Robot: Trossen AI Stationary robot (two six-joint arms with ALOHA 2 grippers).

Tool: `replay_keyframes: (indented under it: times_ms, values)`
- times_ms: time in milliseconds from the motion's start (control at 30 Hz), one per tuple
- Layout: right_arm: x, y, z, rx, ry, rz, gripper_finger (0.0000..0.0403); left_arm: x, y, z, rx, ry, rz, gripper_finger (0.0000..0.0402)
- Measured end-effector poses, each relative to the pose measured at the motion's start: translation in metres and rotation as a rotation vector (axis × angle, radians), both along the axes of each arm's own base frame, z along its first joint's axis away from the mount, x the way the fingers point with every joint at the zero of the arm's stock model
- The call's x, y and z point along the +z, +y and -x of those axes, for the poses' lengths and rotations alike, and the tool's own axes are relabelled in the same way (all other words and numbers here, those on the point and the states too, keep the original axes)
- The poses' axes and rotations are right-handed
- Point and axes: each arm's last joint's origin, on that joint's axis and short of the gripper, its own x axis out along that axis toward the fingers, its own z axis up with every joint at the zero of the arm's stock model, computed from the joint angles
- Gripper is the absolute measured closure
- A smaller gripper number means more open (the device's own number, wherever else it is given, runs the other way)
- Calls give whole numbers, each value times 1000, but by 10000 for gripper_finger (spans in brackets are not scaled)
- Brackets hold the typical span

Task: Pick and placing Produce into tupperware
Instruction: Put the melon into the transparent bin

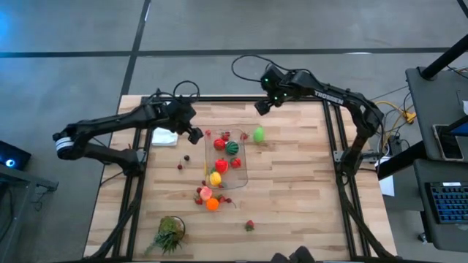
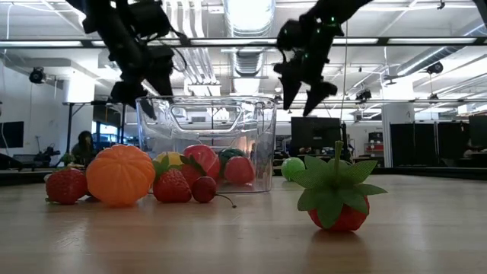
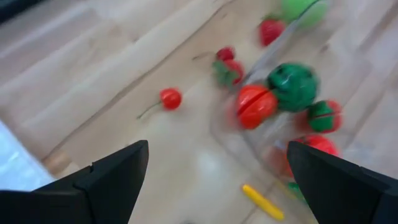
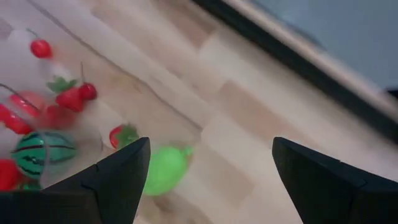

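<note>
The clear tupperware (image 1: pixel 228 158) stands mid-table with a small watermelon (image 1: pixel 232 147), red pieces and a yellow one inside; its wall (image 2: pixel 209 122) shows in the low view. Loose produce lies around it: a green fruit (image 1: pixel 259 134) (image 4: pixel 165 169) by its far right corner, an orange (image 1: pixel 212 204) (image 2: pixel 120 175) and a pink piece at its near end, cherries (image 1: pixel 180 166) to its left, and a strawberry (image 1: pixel 249 226) (image 2: pixel 335 205) nearer the near edge. My left gripper (image 1: pixel 196 135) (image 3: pixel 217 149) hovers open above the container's far left corner. My right gripper (image 1: pixel 261 107) (image 4: pixel 211 143) hangs open, above and beyond the green fruit.
A white sheet of paper (image 1: pixel 164 136) lies under the left arm. A leafy green tuft (image 1: pixel 170 234) sits near the table's near left corner. A yellow stick (image 3: pixel 262 201) lies beside the container. Bare wood spreads over the table's right half (image 1: pixel 292 183).
</note>
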Motion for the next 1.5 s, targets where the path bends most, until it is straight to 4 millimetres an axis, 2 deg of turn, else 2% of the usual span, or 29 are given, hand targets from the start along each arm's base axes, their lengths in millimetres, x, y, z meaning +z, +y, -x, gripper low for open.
replay_keyframes:
  times_ms: [167, 367, 800, 1000, 1333, 1500]
  values:
    - [-40, -8, 1, -62, 42, -174, 74, -13, 4, -1, 2, 55, 27, 33]
    - [-69, 2, -3, -82, 93, -283, 74, -13, 4, 1, -57, 73, -5, 33]
    - [-90, 32, -20, -186, 37, -328, 74, -15, 14, 9, -96, 134, -90, 33]
    - [-98, 32, -22, -266, -12, -329, 74, -16, 16, 10, -123, 150, -111, 33]
    - [-103, 33, -21, -303, 8, -268, 74, -15, 17, 10, -140, 156, -122, 33]
    - [-117, 32, -26, -308, 34, -285, 74, -15, 17, 10, -137, 159, -130, 33]
